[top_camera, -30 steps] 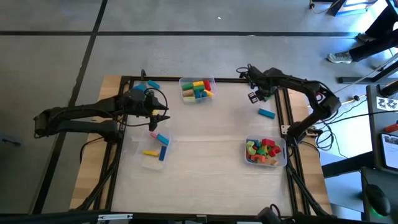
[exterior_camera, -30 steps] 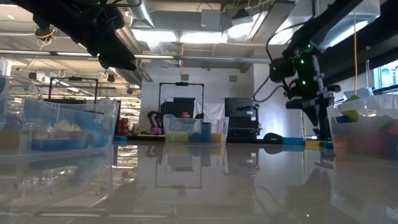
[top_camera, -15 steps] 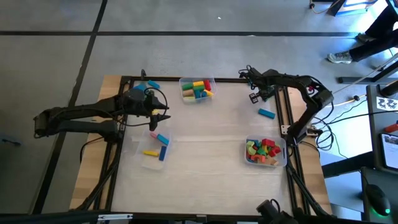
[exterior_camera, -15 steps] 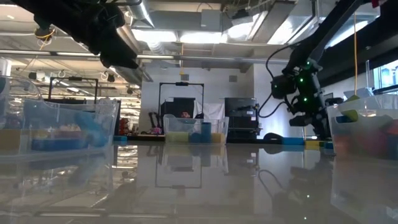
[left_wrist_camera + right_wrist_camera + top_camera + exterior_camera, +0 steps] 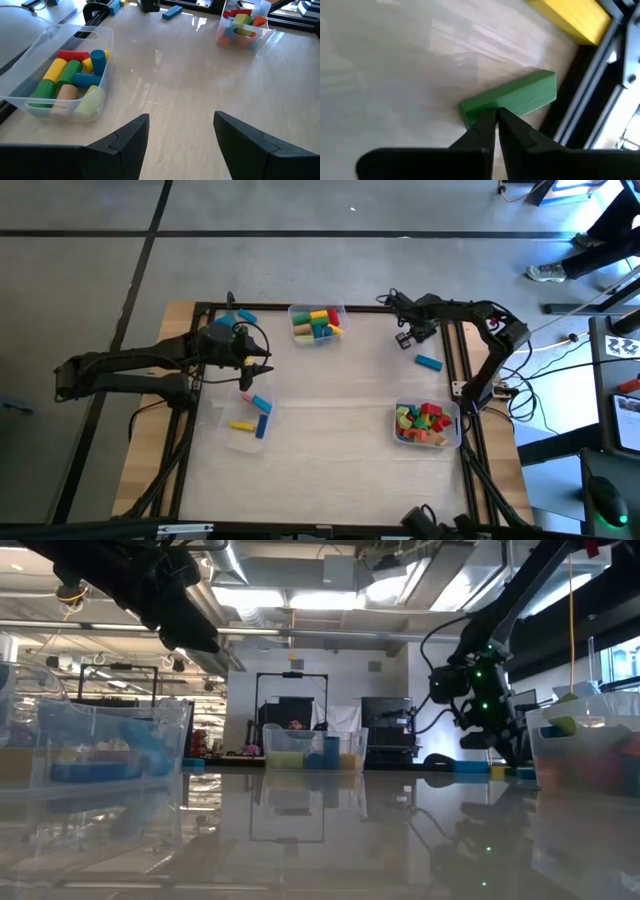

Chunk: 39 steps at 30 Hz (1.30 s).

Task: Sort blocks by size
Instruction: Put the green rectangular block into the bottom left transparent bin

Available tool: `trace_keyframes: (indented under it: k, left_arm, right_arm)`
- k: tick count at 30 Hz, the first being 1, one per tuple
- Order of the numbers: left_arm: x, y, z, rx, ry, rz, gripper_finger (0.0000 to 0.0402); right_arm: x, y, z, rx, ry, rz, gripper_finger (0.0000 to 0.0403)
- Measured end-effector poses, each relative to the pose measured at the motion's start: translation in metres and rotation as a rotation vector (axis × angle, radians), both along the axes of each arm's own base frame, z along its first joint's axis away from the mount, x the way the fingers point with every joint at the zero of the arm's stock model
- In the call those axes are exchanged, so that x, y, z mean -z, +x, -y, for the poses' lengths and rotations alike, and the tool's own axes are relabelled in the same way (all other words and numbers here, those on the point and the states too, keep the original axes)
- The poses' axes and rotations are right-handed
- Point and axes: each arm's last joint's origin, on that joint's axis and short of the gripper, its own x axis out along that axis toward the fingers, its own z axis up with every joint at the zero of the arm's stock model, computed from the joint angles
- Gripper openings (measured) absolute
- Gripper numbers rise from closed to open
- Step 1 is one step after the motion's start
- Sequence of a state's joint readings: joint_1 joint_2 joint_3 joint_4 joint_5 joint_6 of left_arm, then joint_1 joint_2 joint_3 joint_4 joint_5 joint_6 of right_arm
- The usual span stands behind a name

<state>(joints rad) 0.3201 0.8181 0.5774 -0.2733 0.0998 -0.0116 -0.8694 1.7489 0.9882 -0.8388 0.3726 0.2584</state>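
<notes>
My right gripper (image 5: 405, 337) is near the table's far right corner, pointing steeply down with its fingers shut. Its tips (image 5: 496, 114) are at one end of a green bar block (image 5: 520, 97) that lies flat on the table. A yellow block (image 5: 572, 17) lies beyond it by the black frame rail. A blue block (image 5: 429, 363) lies loose on the table near the right edge. My left gripper (image 5: 180, 130) hangs open over the table's left side, above the left bin (image 5: 250, 423), with nothing between its fingers. My right gripper's shut fingertips (image 5: 487, 120) come from above, slanting, at the green bar's long edge (image 5: 479, 106) near one end. I cannot tell whether they touch the bar. The bar lies flat on the table.
A clear bin (image 5: 318, 322) with cylinders stands at the far edge. Another clear bin (image 5: 428, 425) with mixed chunks stands at the near right. The left bin holds a few bars. A black frame (image 5: 455, 350) runs around the table.
My right gripper has come down toward the table at the far right corner, its arm folding lower. My left arm has kept still.
</notes>
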Motion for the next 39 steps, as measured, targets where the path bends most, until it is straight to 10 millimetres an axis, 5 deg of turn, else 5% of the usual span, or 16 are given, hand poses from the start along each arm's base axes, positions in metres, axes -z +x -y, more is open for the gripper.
trace_keyframes:
  k: [15,26,33,39]
  left_arm:
    - [0.000,0.000,0.000,-0.003,-0.006,0.001,0.0218]
    - [0.001,-0.001,0.000,-0.011,-0.026,-0.011,0.0218]
    - [0.001,-0.001,0.000,-0.013,-0.028,-0.012,0.0218]
    - [0.000,0.000,0.000,-0.007,-0.013,0.001,0.0218]
  right_arm:
    - [-0.010,0.067,-0.058,-0.283,0.088,0.118,0.0027]
    - [-0.021,0.120,-0.098,-0.493,0.180,0.465,0.0028]
    - [-0.028,0.139,-0.114,-0.641,0.169,0.560,0.0028]
    - [-0.058,0.144,-0.113,-0.753,0.198,0.472,0.0028]
